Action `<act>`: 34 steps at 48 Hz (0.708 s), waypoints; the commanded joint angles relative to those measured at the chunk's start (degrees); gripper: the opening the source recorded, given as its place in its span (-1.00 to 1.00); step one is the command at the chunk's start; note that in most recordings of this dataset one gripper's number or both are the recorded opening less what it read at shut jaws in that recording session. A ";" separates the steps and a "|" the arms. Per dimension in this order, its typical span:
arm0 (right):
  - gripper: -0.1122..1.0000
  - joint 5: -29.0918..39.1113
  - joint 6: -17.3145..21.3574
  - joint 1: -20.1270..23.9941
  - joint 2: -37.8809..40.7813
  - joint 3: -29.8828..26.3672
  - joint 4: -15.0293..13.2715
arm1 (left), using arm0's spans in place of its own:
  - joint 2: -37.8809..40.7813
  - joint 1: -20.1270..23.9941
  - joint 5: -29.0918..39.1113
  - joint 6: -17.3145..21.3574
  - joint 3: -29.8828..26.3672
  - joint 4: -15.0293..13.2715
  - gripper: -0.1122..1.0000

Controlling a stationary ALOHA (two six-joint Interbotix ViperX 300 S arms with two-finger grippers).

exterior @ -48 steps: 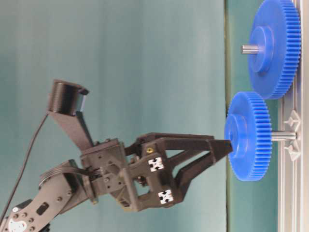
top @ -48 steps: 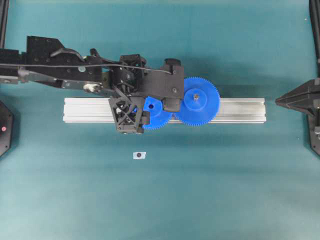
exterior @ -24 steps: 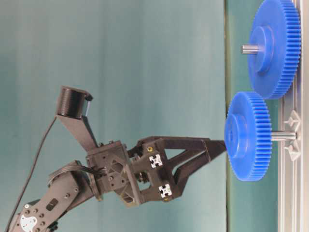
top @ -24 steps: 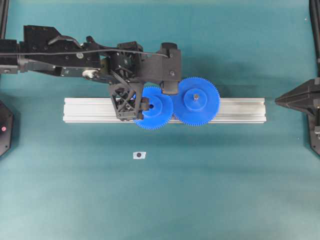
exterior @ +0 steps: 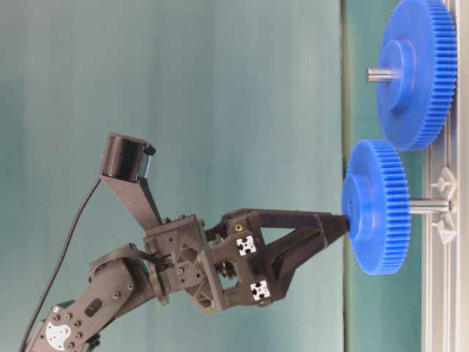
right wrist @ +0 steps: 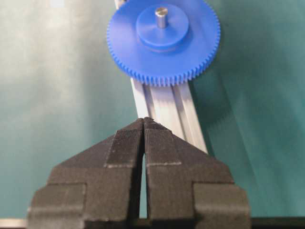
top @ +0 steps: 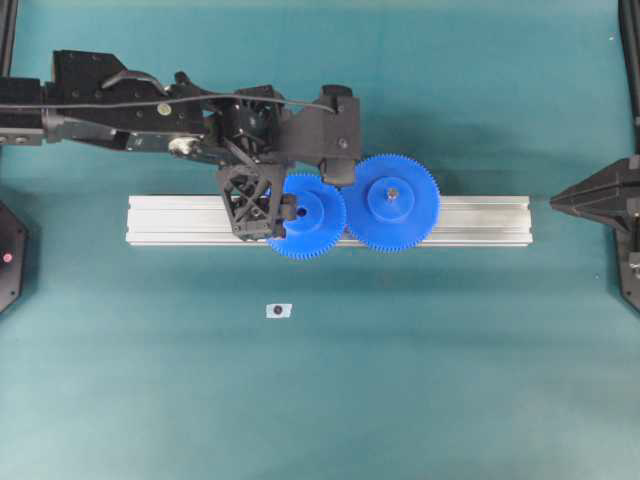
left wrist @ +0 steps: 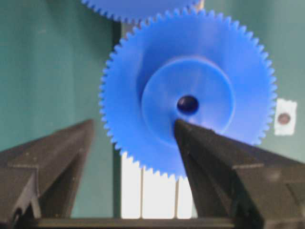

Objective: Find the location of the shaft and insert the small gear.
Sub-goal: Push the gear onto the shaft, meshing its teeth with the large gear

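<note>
The small gear [top: 318,225] is threaded on the silvery shaft [exterior: 429,207], which stands on the ribbed rail [top: 180,220]. A stretch of bare shaft shows between gear and rail. The gear's teeth do not yet mesh with the larger blue gear [top: 410,215]. My left gripper [top: 272,212] hangs open over the small gear [left wrist: 143,62]. One fingertip [left wrist: 183,131] rests on the raised hub beside the centre hole, and the other finger [left wrist: 76,138] stands off the gear's rim. In the table-level view the left gripper [exterior: 337,226] meets the hub face. My right gripper [right wrist: 144,119] is shut and empty.
The larger gear [right wrist: 200,43] sits on its own pin [right wrist: 161,14] further along the rail [right wrist: 164,109]. A small white tag with a dark dot [top: 279,310] lies on the teal mat in front of the rail. The right gripper [top: 556,200] points at the rail's right end.
The left arm has drawn back toward the far side, uncovering more of the small gear. Its fingertip lifted off the hub and now touches it again. The gear has hardly moved.
</note>
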 commanded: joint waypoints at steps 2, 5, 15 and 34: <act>-0.77 -0.53 0.53 -0.18 0.44 -1.14 -0.09 | -0.62 -0.18 -0.18 0.09 -1.14 0.18 0.56; -0.77 -0.53 0.53 -0.18 0.44 -1.05 -0.09 | -0.79 -0.18 0.18 0.26 -1.76 0.18 0.56; -0.77 -0.53 0.53 -0.18 0.44 -1.05 -0.09 | -3.87 -0.44 0.97 -0.44 -4.57 0.09 0.56; -0.77 -1.85 0.53 -0.18 0.44 -0.70 -0.09 | -6.42 -4.31 -6.50 -6.42 0.62 0.18 0.56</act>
